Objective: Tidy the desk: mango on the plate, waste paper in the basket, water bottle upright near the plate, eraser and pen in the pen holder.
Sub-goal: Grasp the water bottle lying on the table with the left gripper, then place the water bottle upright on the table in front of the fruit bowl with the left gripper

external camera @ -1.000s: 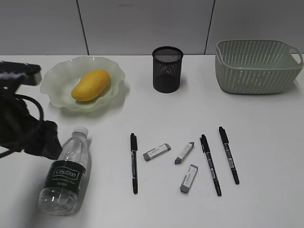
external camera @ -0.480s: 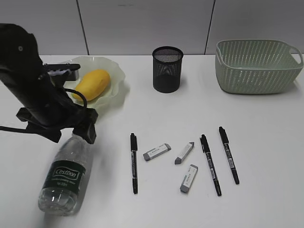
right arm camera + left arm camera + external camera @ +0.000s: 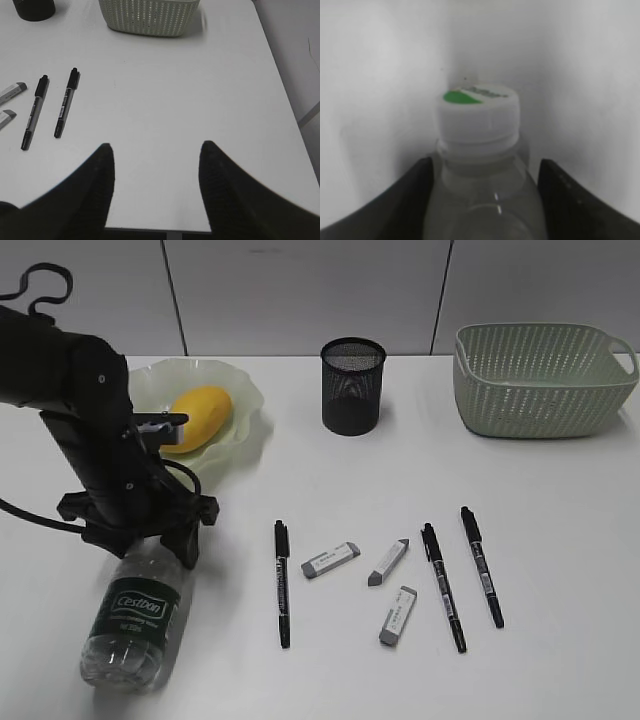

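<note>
Clearly the water bottle (image 3: 135, 615) is the thing in hand: it lies on its side on the desk (image 3: 330, 480), in front of the plate (image 3: 245, 400), its cap pointing toward the plate. The left gripper (image 3: 482, 200) straddles its neck just below the white cap, jaws apart on either side of the shoulder and not visibly pressing yet. The right gripper (image 3: 155, 192) hovers open over bare desk in front of the basket (image 3: 540, 380), holding nothing.

I judge the bottle light and thin-walled (it looks nearly empty), so the body would dent and slip; the stiff neck under the cap is the better hold for tipping it upright.

Counted: one bottle, one mango (image 3: 200, 418) already on the plate, one pen holder (image 3: 352, 385) beside the plate, one basket. Between bottle and basket lie three pens (image 3: 282, 583) and three erasers (image 3: 330, 559). No waste paper shows anywhere.
</note>
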